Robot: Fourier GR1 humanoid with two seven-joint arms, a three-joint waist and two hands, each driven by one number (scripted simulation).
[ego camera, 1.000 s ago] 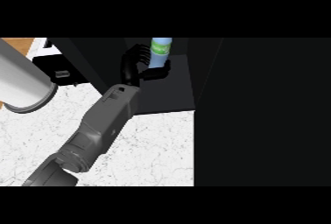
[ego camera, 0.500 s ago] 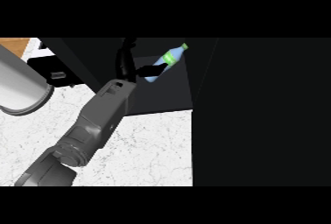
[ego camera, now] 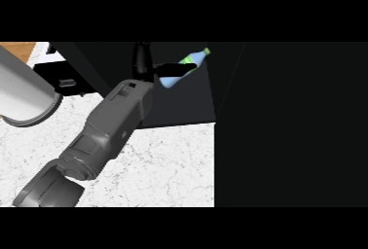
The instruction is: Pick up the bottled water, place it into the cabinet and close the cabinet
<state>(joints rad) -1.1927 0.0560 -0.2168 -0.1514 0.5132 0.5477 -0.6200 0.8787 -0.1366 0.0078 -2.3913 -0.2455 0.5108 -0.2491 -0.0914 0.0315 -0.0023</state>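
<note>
The bottled water (ego camera: pixel 185 69) is seen at the far side of the scene, inside the dark opening of the cabinet (ego camera: pixel 179 104). It is tilted strongly: its green cap points to the far right, and its pale blue lower part points to the near left. A green label is visible below the cap.

A black hand (ego camera: pixel 155 68) is reached into the cabinet opening from the near left, at the end of a grey forearm (ego camera: pixel 108 129) that is stretched from the lower left of the view. From this single view it cannot be told which of the two hands this is. A black finger is laid across the middle of the bottle, but the bottle is no longer pinched by the hand; the other fingers are dark against the dark cabinet and their position cannot be told exactly.

At the right, a large black surface (ego camera: pixel 295 126), probably the cabinet door, covers that side of the view. The white speckled counter (ego camera: pixel 165 165) is seen near, below the cabinet opening. At the far left, a light grey cylinder (ego camera: pixel 22 97) is visible; it may be the other forearm, and no hand is shown on it.
</note>
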